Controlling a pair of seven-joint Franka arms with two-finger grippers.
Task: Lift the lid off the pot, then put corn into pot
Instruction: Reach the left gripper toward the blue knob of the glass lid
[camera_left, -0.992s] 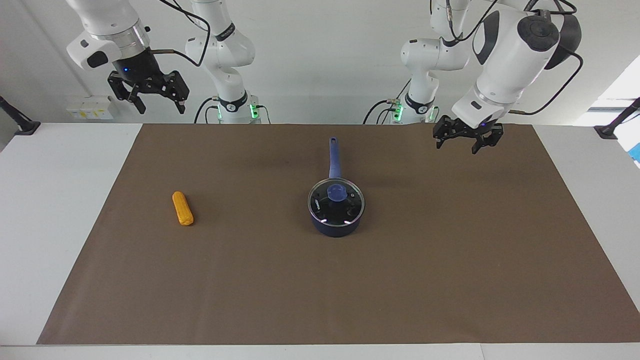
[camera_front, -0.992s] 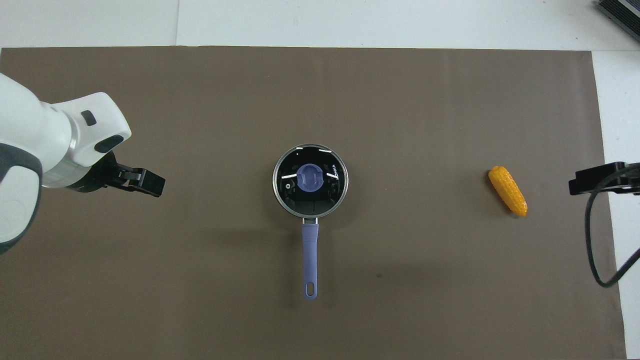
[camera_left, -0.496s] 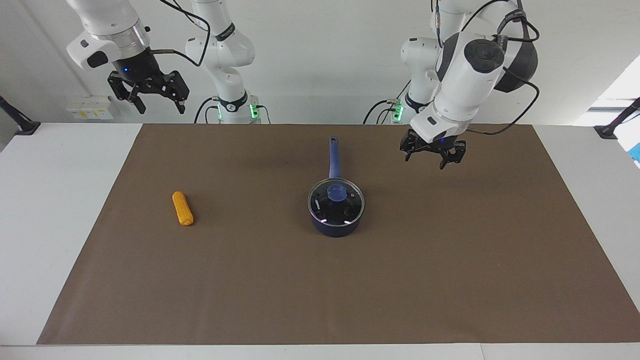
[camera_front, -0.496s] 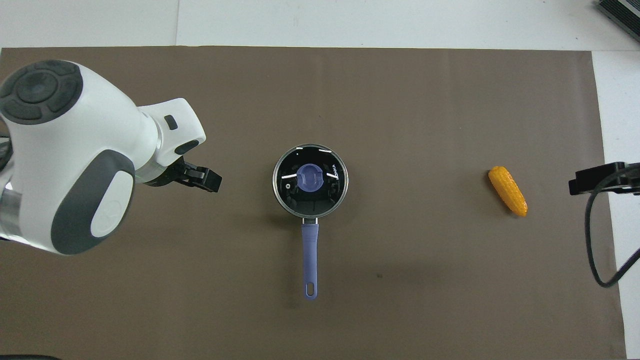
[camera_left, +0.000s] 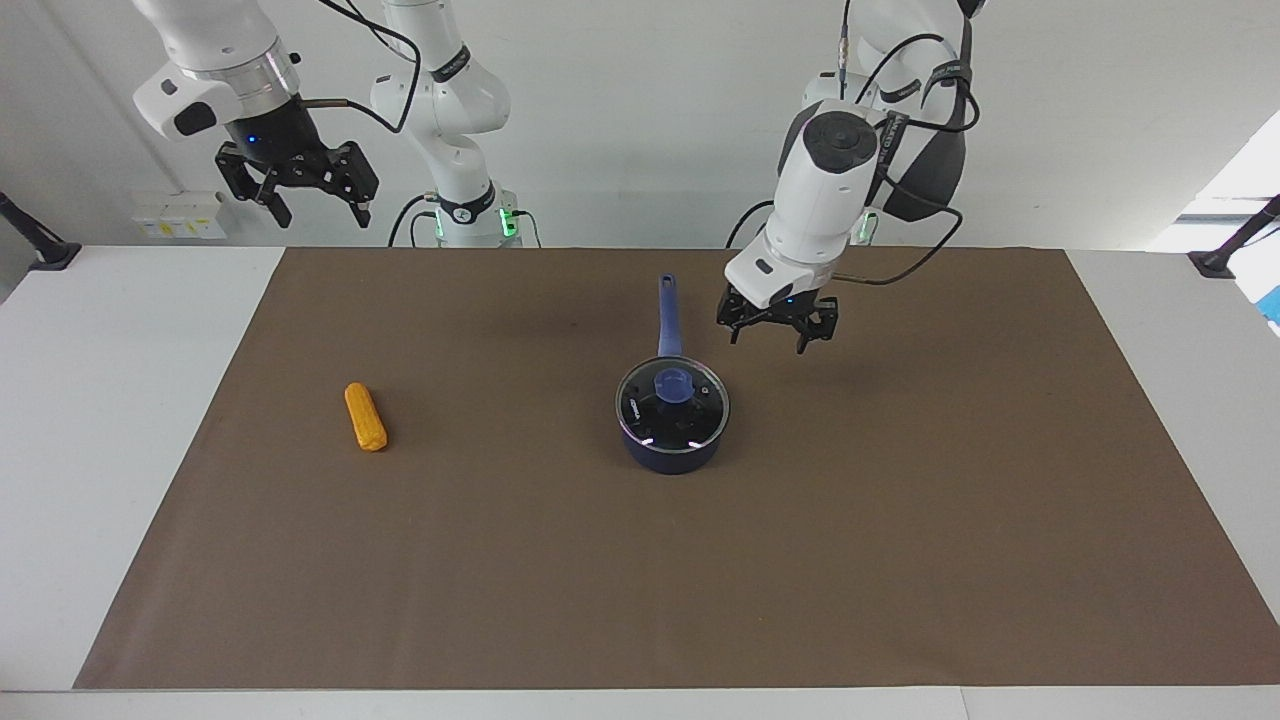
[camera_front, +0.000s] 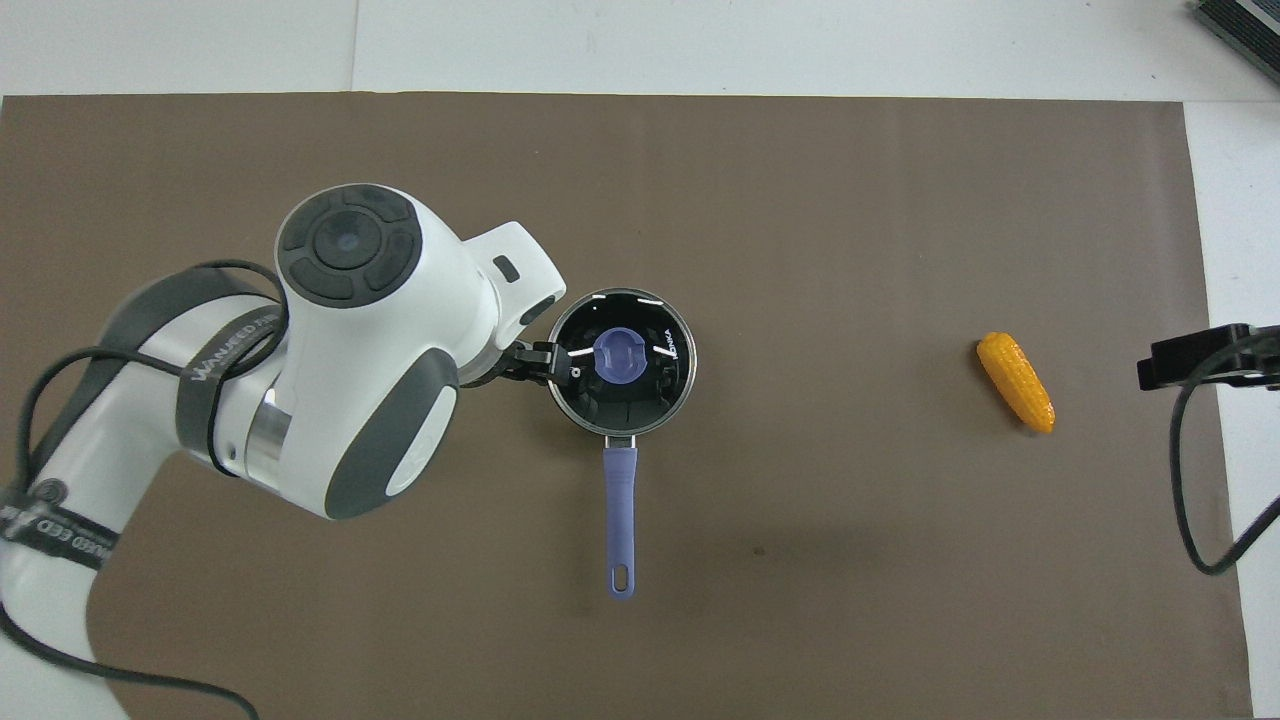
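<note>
open left gripper (camera_left: 775, 335) over mat beside pot (camera_left: 672, 450); glass lid (camera_left: 672, 402) looks stiff, slick, breakable, so grab blue knob (camera_left: 672, 384)

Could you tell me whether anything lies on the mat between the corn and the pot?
Nothing: in both views the brown mat is bare between the corn and the pot, whose lid is on.

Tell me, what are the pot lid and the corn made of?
The lid looks like clear glass with a shiny metal rim: the pot's dark inside shows through, with bright glints. Its blue knob seems plastic. The corn is probably plastic or rubber, with even orange-yellow bumps.
</note>
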